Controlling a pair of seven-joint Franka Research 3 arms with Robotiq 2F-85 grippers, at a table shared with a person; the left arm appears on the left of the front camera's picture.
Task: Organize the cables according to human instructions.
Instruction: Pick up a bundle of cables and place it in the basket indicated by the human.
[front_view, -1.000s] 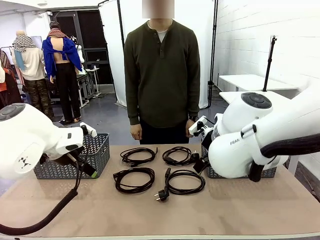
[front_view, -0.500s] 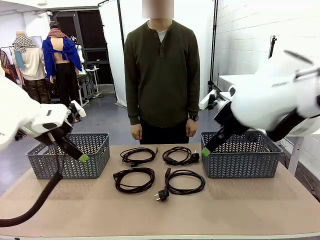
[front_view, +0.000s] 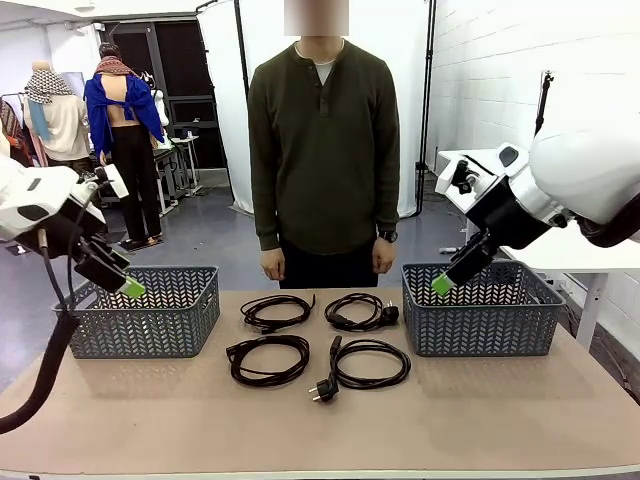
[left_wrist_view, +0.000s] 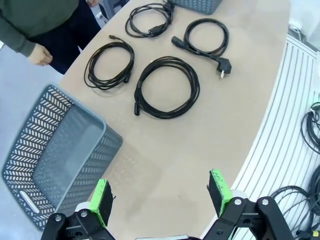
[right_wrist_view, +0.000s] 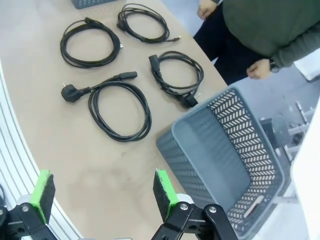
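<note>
1. On the table (front_view: 470, 425), between the left basket (front_view: 150, 320) and the right basket (front_view: 490, 320), four black loops lie in two rows. These are the far left cable (front_view: 270, 315), the far right cable (front_view: 355, 320), the near left cable (front_view: 268, 381) and the near right cable (front_view: 372, 385). The plug (front_view: 322, 392) of the near right cable points toward the robot's side.
2. I judge the cables to be light and soft. No tie is visible on them, so a loop may open or hang long when it is lifted.
3. The best place to hold seems to be across one side of a loop, where several strands run together. The hard plug could slip between the pads.
4. The left gripper (left_wrist_view: 160, 192) has its jaws wide apart and holds nothing. It hangs high above the table, on the near side of the left basket.
5. The right gripper (right_wrist_view: 102, 189) is also spread and empty. It hangs high over the table, on the near side of the right basket.
6. The person (front_view: 323, 150) stands at the far side with both hands down. No cable is pointed at.
7. One second ago both arms were low and a little closer to the middle, each near its own basket. Now they have risen and moved slightly outward. The cables and the person have not moved.
</note>
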